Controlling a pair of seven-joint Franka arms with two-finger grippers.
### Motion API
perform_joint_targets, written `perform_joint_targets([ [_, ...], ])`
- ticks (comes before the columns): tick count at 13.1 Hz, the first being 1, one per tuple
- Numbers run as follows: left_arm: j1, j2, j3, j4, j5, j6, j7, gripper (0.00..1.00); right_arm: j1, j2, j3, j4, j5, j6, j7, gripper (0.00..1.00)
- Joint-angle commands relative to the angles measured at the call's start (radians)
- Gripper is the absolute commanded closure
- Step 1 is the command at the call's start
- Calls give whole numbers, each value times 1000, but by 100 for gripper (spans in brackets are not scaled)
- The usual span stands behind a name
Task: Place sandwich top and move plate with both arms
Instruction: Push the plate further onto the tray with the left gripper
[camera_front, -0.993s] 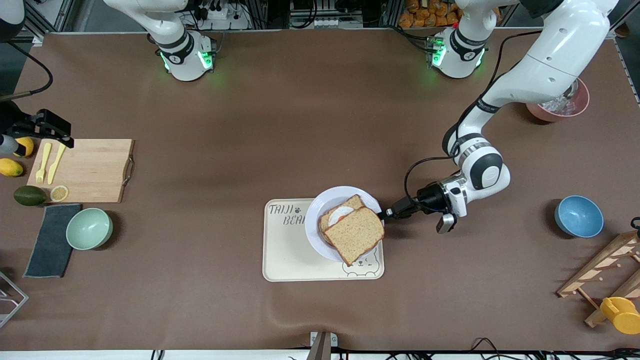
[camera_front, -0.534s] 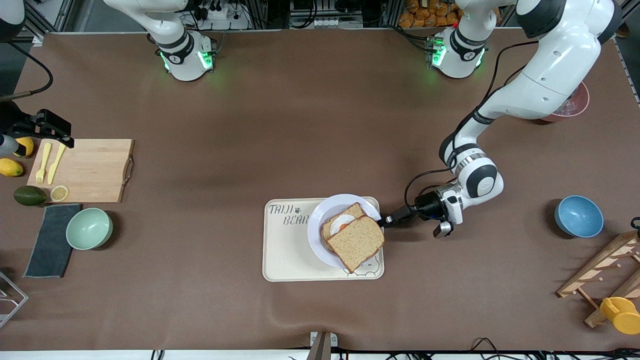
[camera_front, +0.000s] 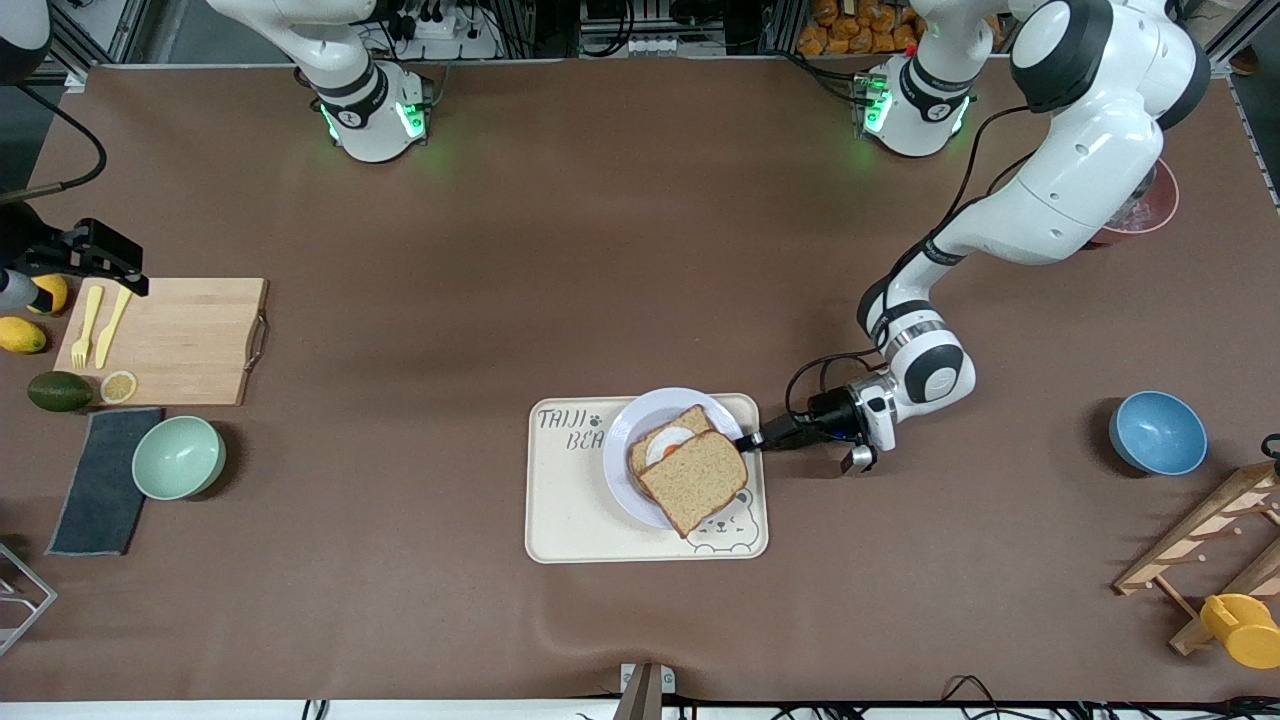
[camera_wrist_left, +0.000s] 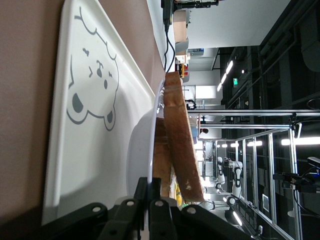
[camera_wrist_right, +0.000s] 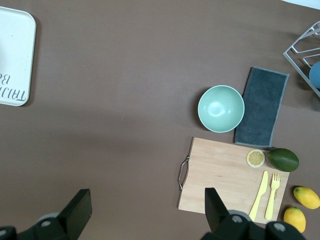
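The plate (camera_front: 622, 452) rests on the cream bear tray (camera_front: 570, 515). On it lies a darker slice with a fried egg (camera_front: 667, 441), and the sandwich top (camera_front: 695, 480) lies over that, shifted toward the front camera. My left gripper (camera_front: 745, 443) is shut on the plate's rim at the side toward the left arm's end. The left wrist view shows the fingers (camera_wrist_left: 151, 192) pinching the rim (camera_wrist_left: 145, 145), with the sandwich top (camera_wrist_left: 180, 140) edge-on. My right gripper (camera_front: 105, 262) waits high over the cutting board's end; it is open (camera_wrist_right: 147, 212) and empty.
A cutting board (camera_front: 180, 340) with a yellow fork and knife, a lemon slice, an avocado and lemons lies at the right arm's end, with a mint bowl (camera_front: 178, 457) and grey cloth (camera_front: 100, 480). A blue bowl (camera_front: 1157, 432), a pink bowl and a wooden rack (camera_front: 1210, 540) are at the left arm's end.
The left gripper has brought the plate with the sandwich down onto the tray and a little toward the right arm's end. The right arm has not moved.
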Motion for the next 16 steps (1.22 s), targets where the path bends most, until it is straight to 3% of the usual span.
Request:
perform_joint_targets([
  [1, -5, 46, 5, 16, -9, -24, 43, 100, -20, -19, 15, -18, 6, -1, 13, 0],
  [4, -14, 39, 46, 18, -3, -24, 42, 100, -20, -21, 14, -18, 4, -1, 11, 0],
  [12, -36, 51, 49, 28, 34, -22, 29, 100, -20, -19, 15, -18, 6, -1, 13, 0],
  [15, -57, 50, 92, 31, 52, -14, 25, 100, -20, -19, 15, -18, 6, -1, 13, 0],
  [16, -66, 48, 105, 37, 52, -14, 25, 85, -21, -19, 15, -18, 6, -1, 13, 0],
])
